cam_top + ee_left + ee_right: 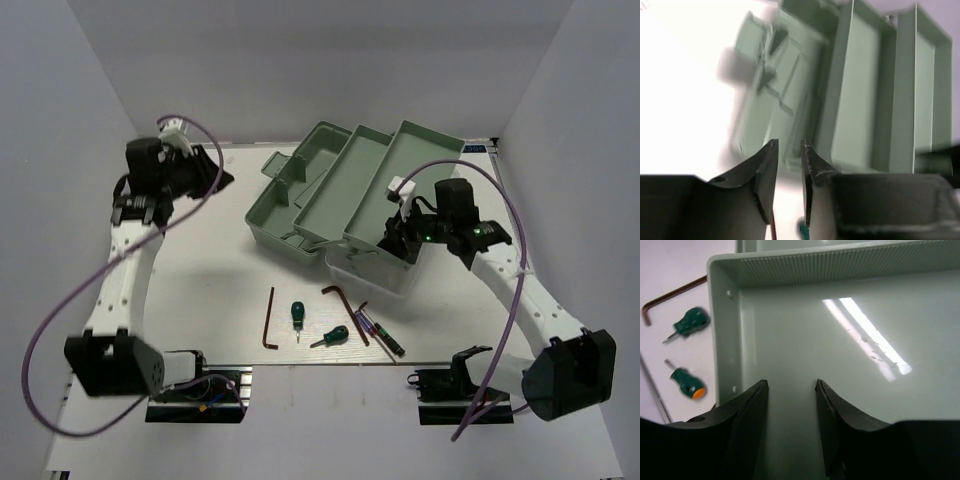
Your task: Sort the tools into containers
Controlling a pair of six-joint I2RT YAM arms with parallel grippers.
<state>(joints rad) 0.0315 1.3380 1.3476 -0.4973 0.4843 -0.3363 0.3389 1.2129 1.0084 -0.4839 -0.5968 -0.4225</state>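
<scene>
The pale green toolbox [330,200] stands open at mid-table with its trays fanned out. In front of it lie a long hex key [268,318], a second hex key [345,308], two green-handled screwdrivers [297,316] [333,336] and two thin precision screwdrivers [380,335]. My right gripper [393,243] [791,385] is open and empty over the bare floor of the near right tray [850,340]. The green screwdrivers [690,322] [687,382] and a hex key [670,297] show left of that tray. My left gripper [215,178] [788,146] hangs high at the far left, slightly open and empty.
White walls close in the table on the left, right and back. The toolbox [860,95] shows blurred in the left wrist view. The arm bases sit at the near edge [195,385] [460,385]. A purple cable loops beside each arm.
</scene>
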